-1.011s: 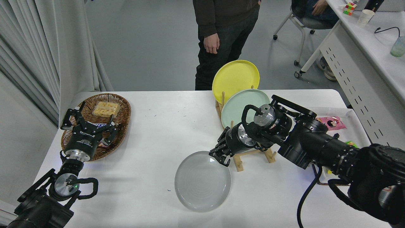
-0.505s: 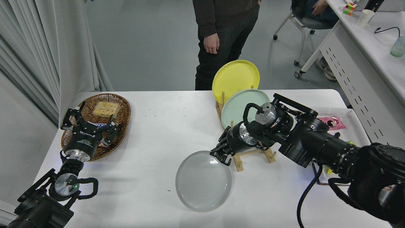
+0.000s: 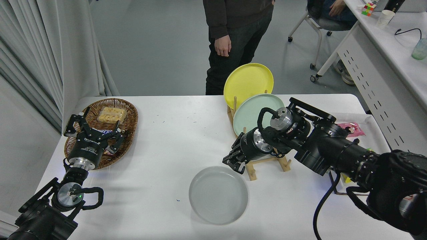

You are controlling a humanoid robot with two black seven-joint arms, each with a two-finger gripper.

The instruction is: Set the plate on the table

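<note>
The pale grey plate (image 3: 218, 195) lies flat on the white table (image 3: 160, 146), near its front middle. My right gripper (image 3: 234, 164) hangs just past the plate's far right rim, a little above it and apart from it, with its fingers nearly closed and empty. The right arm reaches in from the lower right. My left gripper (image 3: 92, 128) is parked at the lower left, open, over the edge of a wicker basket.
A wooden plate rack (image 3: 263, 163) behind my right gripper holds a yellow plate (image 3: 248, 81) and a mint green plate (image 3: 252, 111). The wicker basket (image 3: 128, 115) with snacks stands at the far left. A person (image 3: 233, 33) stands at the far side.
The right gripper has let go of the grey plate's far rim. The plate has dropped flat onto the table and sits slightly nearer and to the right. The gripper has stayed at about the same height.
</note>
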